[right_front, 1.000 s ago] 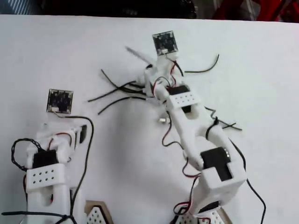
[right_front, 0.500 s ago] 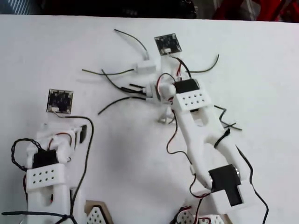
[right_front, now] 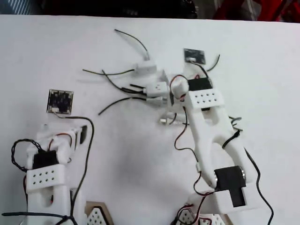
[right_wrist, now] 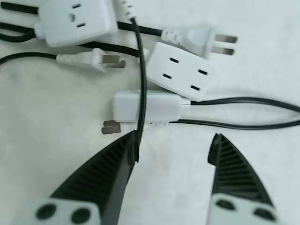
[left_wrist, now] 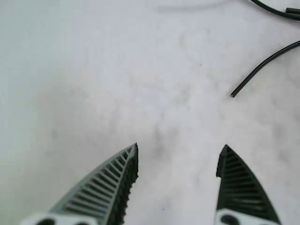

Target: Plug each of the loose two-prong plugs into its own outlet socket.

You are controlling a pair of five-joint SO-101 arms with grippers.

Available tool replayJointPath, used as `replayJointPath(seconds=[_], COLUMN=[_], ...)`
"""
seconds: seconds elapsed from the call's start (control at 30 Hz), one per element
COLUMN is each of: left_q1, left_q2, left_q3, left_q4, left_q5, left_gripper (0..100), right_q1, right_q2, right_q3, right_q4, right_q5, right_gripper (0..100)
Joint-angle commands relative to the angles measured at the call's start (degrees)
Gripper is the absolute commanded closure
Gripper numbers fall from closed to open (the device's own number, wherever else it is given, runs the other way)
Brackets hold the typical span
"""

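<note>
Plug (right_wrist: 159, 107) sits just ahead of the right gripper's (right_wrist: 176, 136) spread fingers, black cord (right_wrist: 141, 79) draped across it. Closing could snag that cord.

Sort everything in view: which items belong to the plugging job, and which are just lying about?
Job: first plug, second plug, blocky plug, double socket, socket block, black cords, right gripper, open above them.
Lying about: stray black wire, seemingly unattached; white table.
</note>
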Motion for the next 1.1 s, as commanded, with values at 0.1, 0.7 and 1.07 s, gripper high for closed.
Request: replayJointPath(seconds=[0.1, 0.7, 1.07], left_q1=[-0.31, -0.31, -0.31], left_q2=[-1.63, -1.63, -1.63], left_q3=[-0.35, -0.26, -0.18], left_q4=[-1.41, -1.41, -1.41], left_q5=[0.53, 0.26, 0.26], left_gripper=[72, 73, 73], right_q1=[7.16, 10.95, 11.82], right_q2=[-2.68, -2.59, 0.92], right_q3=[0.79, 15.82, 15.21], right_q4=[0.04, -13.14, -14.46], right_q5=[-6.33, -15.30, -19.52], right_gripper=[76.4, 76.5, 76.5])
